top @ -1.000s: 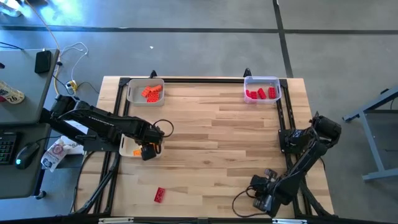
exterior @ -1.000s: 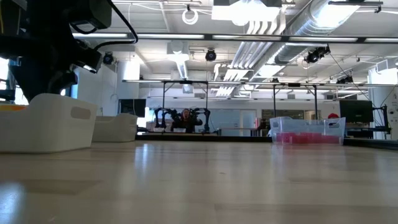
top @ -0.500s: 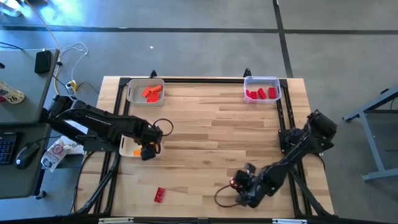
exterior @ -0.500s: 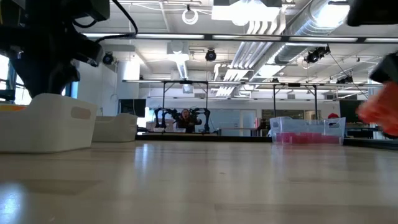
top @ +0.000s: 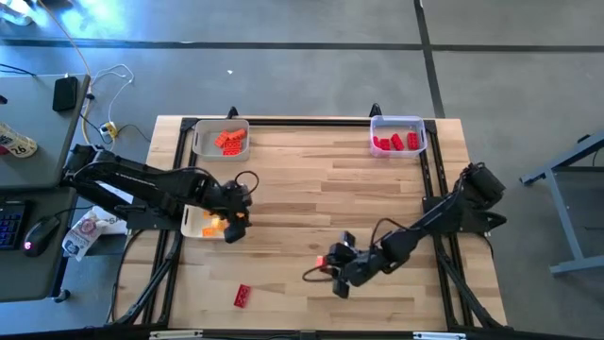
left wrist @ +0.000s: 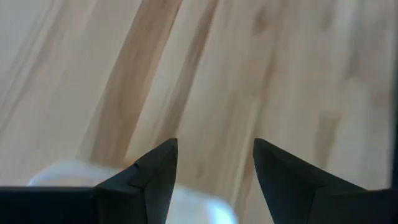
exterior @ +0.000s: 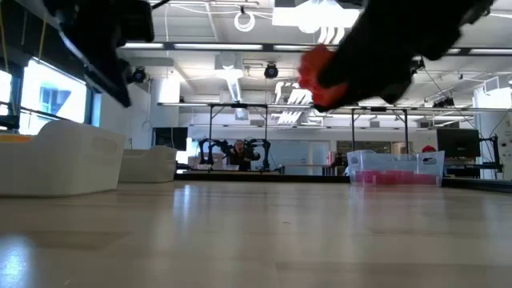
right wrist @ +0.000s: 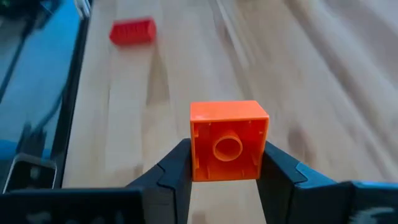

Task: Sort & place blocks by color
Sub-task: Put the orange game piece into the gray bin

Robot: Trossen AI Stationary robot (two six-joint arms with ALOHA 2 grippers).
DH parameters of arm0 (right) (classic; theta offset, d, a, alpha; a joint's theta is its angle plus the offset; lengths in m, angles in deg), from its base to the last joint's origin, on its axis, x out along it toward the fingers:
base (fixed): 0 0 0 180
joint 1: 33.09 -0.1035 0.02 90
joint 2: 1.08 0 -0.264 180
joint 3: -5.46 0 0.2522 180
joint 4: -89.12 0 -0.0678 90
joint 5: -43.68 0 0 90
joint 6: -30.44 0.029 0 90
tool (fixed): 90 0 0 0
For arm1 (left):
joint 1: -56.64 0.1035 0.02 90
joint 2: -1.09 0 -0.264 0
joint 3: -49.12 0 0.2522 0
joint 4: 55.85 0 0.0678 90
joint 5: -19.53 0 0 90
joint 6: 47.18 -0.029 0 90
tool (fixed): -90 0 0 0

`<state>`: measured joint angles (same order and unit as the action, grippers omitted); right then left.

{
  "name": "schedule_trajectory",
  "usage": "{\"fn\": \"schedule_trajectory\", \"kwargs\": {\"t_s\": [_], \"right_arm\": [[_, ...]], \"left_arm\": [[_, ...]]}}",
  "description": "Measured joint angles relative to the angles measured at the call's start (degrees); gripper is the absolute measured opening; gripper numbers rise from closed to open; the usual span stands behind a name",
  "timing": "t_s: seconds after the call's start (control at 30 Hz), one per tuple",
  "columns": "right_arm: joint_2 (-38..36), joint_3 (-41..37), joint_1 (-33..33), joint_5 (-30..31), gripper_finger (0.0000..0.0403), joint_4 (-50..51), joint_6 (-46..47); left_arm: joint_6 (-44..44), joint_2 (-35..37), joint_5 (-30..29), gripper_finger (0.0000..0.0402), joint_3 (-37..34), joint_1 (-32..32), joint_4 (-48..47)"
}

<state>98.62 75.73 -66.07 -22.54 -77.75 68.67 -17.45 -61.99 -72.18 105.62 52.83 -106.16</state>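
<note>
Orange block [right wrist: 229,140] sits clamped betw the right gripper [right wrist: 225,163] fingers, hollow underside facing the wrist cam, held above the table [top: 321,198] in the front-middle area; in the low view it hangs well clear of the wood; one red block [top: 243,296] lies loose near the front edge, left of centre; more orange blocks [top: 229,140] in the white tray [top: 201,144] at back left, red blocks [top: 394,142] in the clear tray [top: 421,132] at back right; a third tray [top: 192,223] at the left edge holds yellow-orange pieces; left gripper [left wrist: 214,168] hovers at that tray's rim, jaws apart, nothing betw them; judgement: step in hand is bringing the orange block to the middle to hand it to the left gripper, for the back-left tray w/ its like; do it well by keeping height over the table, meeting the left arm which comes w/ open jaws to take the block, and releasing only once the left jaws have closed on it; surface is pale wood planks w/ a black frame; beyond it a large open workshop w/ ceiling ducts, other rigs, and a person seated far back
</note>
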Motion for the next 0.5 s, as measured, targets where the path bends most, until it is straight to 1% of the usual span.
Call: {"fn": "schedule_trajectory", "kwargs": {"t_s": [0.1, 0.23, 0.37, 0.5], "right_arm": [[0.0, 0.0, 1.5, 0.0, 0.0116, -3.8, -3.9], [0.0, 0.0, 3.0, 0.1, 0.0116, -7.9, -8.6], [0.0, 0.0, 4.5, 0.5, 0.0116, -12.8, -13.8], [0.0, 0.0, 6.0, 0.6, 0.0116, -18.0, -18.3]], "left_arm": [[-1.8, 0.3, 0.0, 0.0197, 0.0, 0.0, 7.8], [-6.3, 0.3, 0.0, 0.0197, 0.0, -0.5, 15.8], [-11.7, 0.3, 0.0, 0.0197, 0.0, -1.5, 22.3], [-14.4, 0.3, -0.2, 0.0197, 0.0, -2.3, 28.7]]}}
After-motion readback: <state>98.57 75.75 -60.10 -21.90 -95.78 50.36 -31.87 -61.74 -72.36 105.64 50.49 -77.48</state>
